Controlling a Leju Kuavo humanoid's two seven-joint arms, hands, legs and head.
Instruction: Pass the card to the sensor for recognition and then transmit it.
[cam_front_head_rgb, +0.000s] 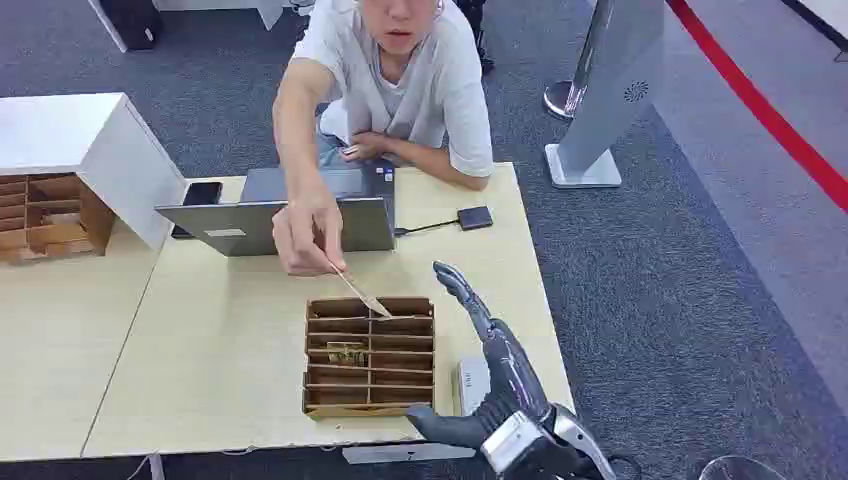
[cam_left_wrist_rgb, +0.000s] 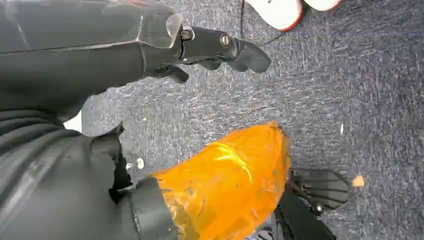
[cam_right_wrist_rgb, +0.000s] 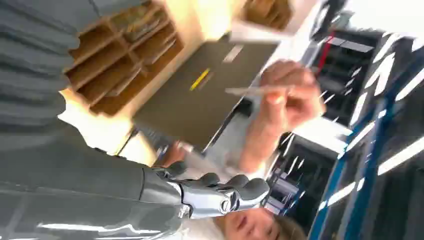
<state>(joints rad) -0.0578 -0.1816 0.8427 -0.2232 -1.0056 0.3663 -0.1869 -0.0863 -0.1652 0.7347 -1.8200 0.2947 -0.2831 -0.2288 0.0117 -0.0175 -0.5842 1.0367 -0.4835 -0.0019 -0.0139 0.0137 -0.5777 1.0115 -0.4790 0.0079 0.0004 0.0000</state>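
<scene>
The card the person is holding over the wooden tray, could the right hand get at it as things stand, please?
Probably yes: the right hand is open beside the wooden tray, nothing lies between it and the card, though the person's hand grips it.

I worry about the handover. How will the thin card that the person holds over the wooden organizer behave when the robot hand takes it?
The card looks thin and straight, so probably stiff but light. Its flat faces may slip between fingers. The right hand is open beside the wooden organizer.
</scene>
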